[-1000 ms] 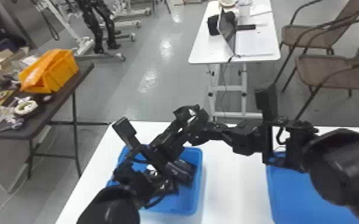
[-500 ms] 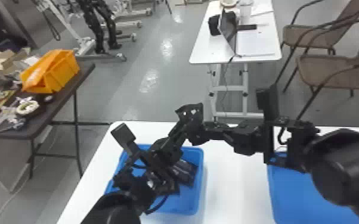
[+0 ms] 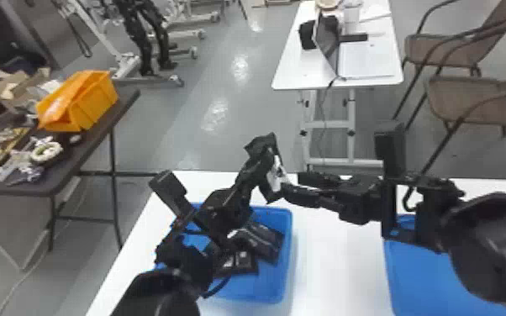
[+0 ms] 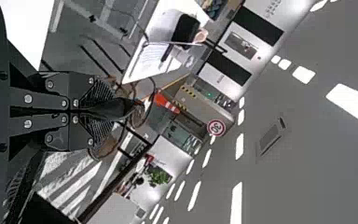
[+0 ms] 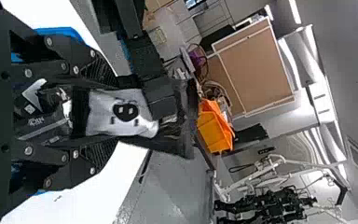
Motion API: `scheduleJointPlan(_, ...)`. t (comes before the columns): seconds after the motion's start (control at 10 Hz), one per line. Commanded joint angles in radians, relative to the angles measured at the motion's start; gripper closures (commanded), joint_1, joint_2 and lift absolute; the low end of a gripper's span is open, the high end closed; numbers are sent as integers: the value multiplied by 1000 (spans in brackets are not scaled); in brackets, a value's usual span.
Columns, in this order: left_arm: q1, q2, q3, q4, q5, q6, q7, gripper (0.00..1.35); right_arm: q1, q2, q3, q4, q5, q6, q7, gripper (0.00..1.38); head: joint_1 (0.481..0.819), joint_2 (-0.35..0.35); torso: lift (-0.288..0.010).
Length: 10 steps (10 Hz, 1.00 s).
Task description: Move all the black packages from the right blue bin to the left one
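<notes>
My left gripper (image 3: 251,173) stands above the left blue bin (image 3: 286,256), and in the left wrist view the left gripper (image 4: 114,108) is shut on a thin dark package edge (image 4: 129,107). That black package (image 3: 260,145) hangs upright with its white label (image 3: 278,174) toward my right gripper (image 3: 296,188). In the right wrist view the right gripper (image 5: 105,114) is open, and the package (image 5: 140,116) shows between and beyond its fingers. Several black packages (image 3: 264,239) lie in the left bin. The right blue bin (image 3: 412,269) is partly hidden under the right arm.
Both bins stand on a white table (image 3: 336,269), with bare tabletop between them. Beyond it are another white table (image 3: 290,67) with a laptop, brown chairs (image 3: 466,96) at the right, and a dark table with an orange bin (image 3: 92,101) at the left.
My left gripper has tilted with the package, whose white label now faces into view beside the right fingers. The right arm has barely shifted.
</notes>
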<state>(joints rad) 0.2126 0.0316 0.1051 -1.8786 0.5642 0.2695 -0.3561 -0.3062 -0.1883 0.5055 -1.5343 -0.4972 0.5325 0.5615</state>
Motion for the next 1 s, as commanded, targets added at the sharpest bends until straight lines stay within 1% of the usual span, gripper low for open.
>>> scheduleJointPlan(0.0, 19, -6, 24, -21, -76, -44, 16, 1222, 47, 15, -68, -32, 51, -5, 0, 110, 695, 285, -40)
scheduleJointPlan(0.1, 47, -15, 39, -27, -138, -104, 46, 1222, 85, 26, -122, -64, 101, -14, -2, 160, 695, 288, -40)
scheduleJointPlan(0.2, 79, -33, 65, -42, -225, -159, 68, 1222, 141, 41, -193, -106, 155, -26, -3, 171, 695, 292, -40)
scheduleJointPlan(0.3, 108, -34, 94, -53, -323, -225, 85, 1222, 202, 56, -272, -147, 203, -29, -8, 173, 695, 293, -40)
scheduleJointPlan(0.4, 131, -34, 131, -59, -425, -263, 95, 1222, 268, 75, -352, -193, 240, -39, -25, 185, 695, 291, -40)
scheduleJointPlan(0.5, 160, -34, 162, -57, -514, -283, 98, 1222, 319, 96, -426, -224, 256, -39, -32, 202, 695, 283, -40)
scheduleJointPlan(0.6, 191, -34, 180, -56, -624, -289, 98, 1222, 372, 118, -490, -270, 290, -54, -60, 205, 695, 271, -40)
scheduleJointPlan(0.7, 223, -34, 176, -37, -626, -280, 98, 1222, 427, 141, -541, -326, 315, -63, -103, 205, 695, 253, -40)
scheduleJointPlan(0.8, 246, -34, 162, -24, -623, -282, 101, 1222, 461, 164, -581, -336, 264, -75, -117, 205, 695, 238, -40)
scheduleJointPlan(0.9, 260, -34, 153, -14, -623, -288, 117, 1222, 478, 171, -599, -322, 203, -121, -121, 205, 695, 211, -40)
